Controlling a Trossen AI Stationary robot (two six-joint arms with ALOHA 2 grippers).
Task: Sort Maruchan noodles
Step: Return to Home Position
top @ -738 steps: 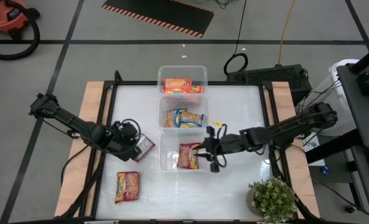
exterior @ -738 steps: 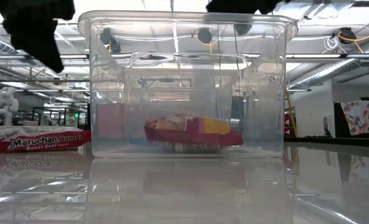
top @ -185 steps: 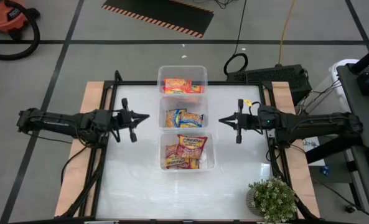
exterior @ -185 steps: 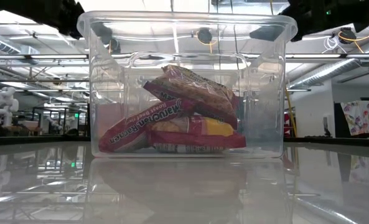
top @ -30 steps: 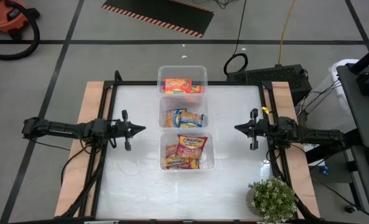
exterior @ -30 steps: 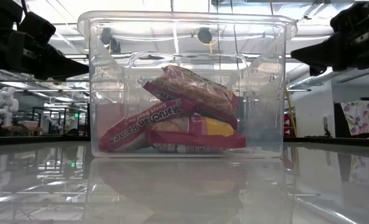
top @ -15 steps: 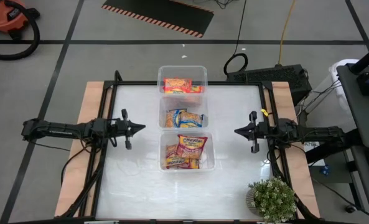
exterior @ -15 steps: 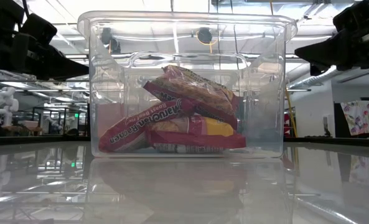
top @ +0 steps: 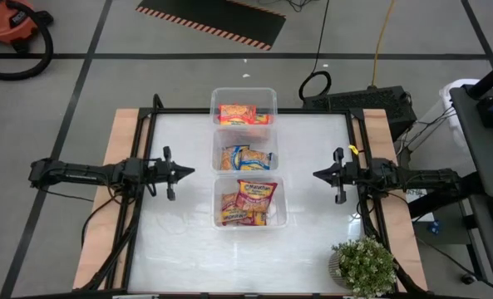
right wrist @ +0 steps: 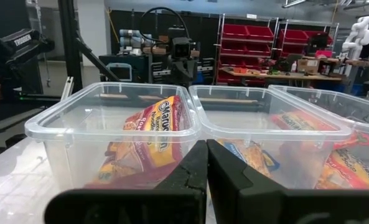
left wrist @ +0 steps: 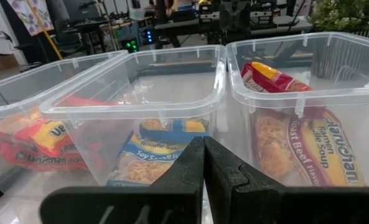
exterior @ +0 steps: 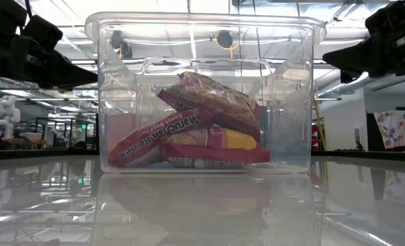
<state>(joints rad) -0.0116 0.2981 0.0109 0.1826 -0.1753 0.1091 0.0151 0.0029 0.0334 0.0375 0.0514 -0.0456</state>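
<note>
White table carries three clear bins in a row between the arms. Every Maruchan noodles packet we see sits in one:
- red packets piled in the near bin
- blue-yellow packets in the middle bin
- orange-yellow packets in the far bin

We judge them light, with slick crinkly film over a brittle block (crush risk), so pinch across the flat faces near an end seal. Left gripper and right gripper flank the bins without touching them, fingers pressed together, holding nothing.
</note>
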